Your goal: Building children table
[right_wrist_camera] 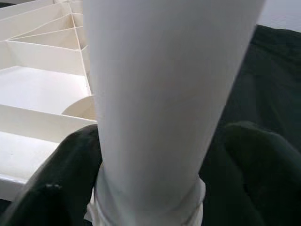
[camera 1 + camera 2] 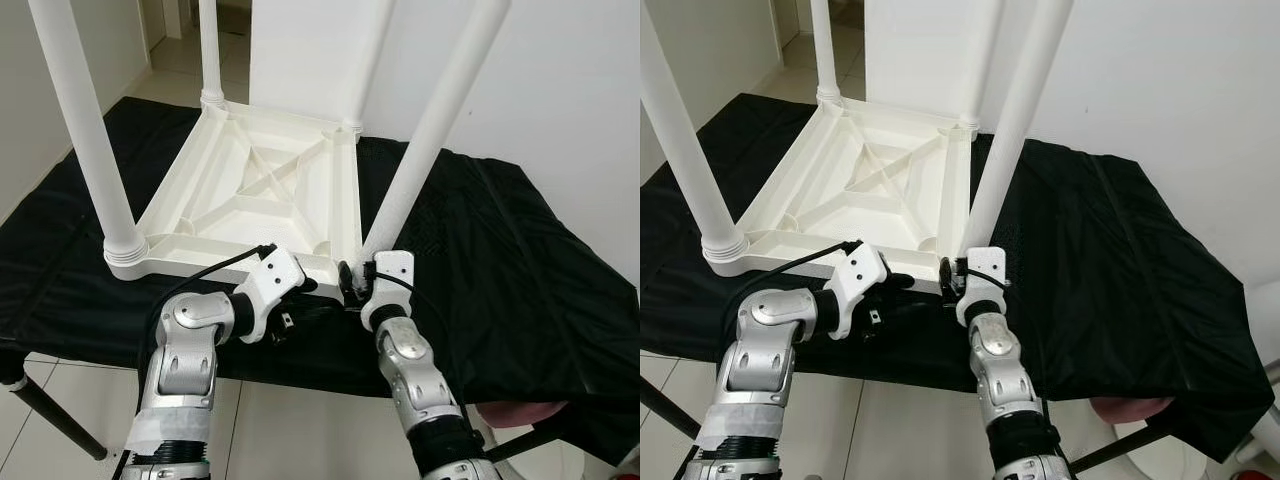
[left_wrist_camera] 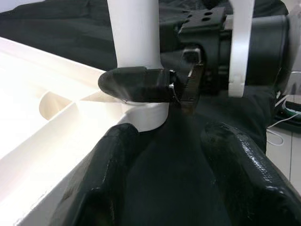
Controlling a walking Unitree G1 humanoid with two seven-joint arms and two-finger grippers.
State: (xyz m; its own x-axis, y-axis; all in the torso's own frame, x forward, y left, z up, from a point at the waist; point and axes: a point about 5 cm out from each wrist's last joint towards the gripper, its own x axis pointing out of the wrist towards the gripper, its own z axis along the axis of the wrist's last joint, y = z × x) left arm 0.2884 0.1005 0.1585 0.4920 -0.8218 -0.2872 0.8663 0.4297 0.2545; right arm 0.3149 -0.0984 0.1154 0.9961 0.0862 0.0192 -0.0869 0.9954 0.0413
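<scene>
The white children's table (image 2: 255, 190) lies upside down on the black-draped surface (image 2: 500, 260), ribbed underside up, with four white legs rising from its corners; the near right leg (image 2: 420, 150) stands straight ahead of the right tool (image 2: 352, 285), which is open around its base, one black finger on either side of the tube just above the threaded collar, as the right wrist view shows (image 1: 150, 94); the leg leans up and away from that tool toward the wall; the left tool (image 2: 300, 300) sits just beside the right one, at the table's near edge, its two fingers (image 3: 108, 174) apart and holding nothing, the same leg's base directly in front of them and the right tool's finger (image 3: 136, 84) crossing that base just beyond; the near left leg (image 2: 85, 130) stands well off to the left tool's outer side, at the other near corner; the two far legs rise beyond both tools at the far edge.
</scene>
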